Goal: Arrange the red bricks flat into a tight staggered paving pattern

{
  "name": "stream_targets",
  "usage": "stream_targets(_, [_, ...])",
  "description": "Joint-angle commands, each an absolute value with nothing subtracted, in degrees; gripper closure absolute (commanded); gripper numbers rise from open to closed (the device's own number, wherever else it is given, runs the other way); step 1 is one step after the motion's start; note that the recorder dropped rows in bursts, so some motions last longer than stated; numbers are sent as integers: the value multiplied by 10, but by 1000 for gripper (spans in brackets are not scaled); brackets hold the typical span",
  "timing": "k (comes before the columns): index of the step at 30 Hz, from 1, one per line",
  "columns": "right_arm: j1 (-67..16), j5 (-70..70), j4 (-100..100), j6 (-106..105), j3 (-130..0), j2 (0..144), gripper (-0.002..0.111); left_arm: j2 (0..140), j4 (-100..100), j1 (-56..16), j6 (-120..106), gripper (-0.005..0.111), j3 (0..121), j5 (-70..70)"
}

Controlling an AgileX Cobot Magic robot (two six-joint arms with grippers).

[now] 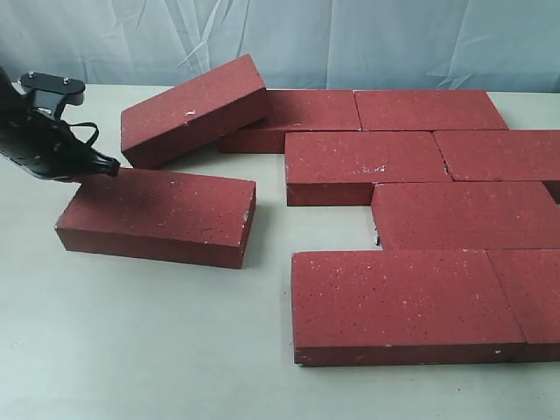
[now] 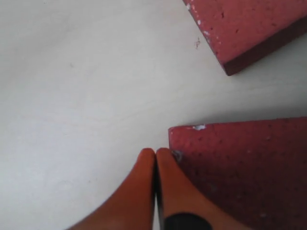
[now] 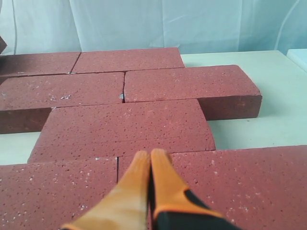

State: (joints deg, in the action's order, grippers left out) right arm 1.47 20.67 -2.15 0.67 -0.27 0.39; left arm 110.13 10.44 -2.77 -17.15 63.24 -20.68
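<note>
Pinched together and empty, the left claw (image 2: pixel 154 157) meets a corner of the loose brick (image 1: pixel 157 214), likely to shove it toward the paving (image 1: pixel 411 210). The right claw (image 3: pixel 150 158), likewise closed, hovers over that paving.

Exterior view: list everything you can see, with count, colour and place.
red bricks: nine, dark red; seven flat in staggered rows at right.
loose brick: one of them, flat, alone at left.
tilted brick: one of them, leaning on the back row's left end.
table: one, off-white, beneath everything.
curtain: one, pale blue, behind.
left gripper: orange fingers, shut, at the loose brick's corner.
</note>
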Motion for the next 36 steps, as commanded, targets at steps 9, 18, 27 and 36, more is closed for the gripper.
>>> stream_targets(9, [12, 202, -21, 5, 0, 0, 109, 1101, 207, -30, -170, 107, 633, -240])
stream_targets(18, [12, 202, -21, 5, 0, 0, 109, 1101, 218, -44, -171, 107, 633, -244])
stream_targets(27, [12, 202, -21, 5, 0, 0, 109, 1101, 224, -76, -171, 107, 633, -238])
stream_targets(36, [12, 202, -21, 5, 0, 0, 109, 1096, 217, -61, -166, 107, 633, -251])
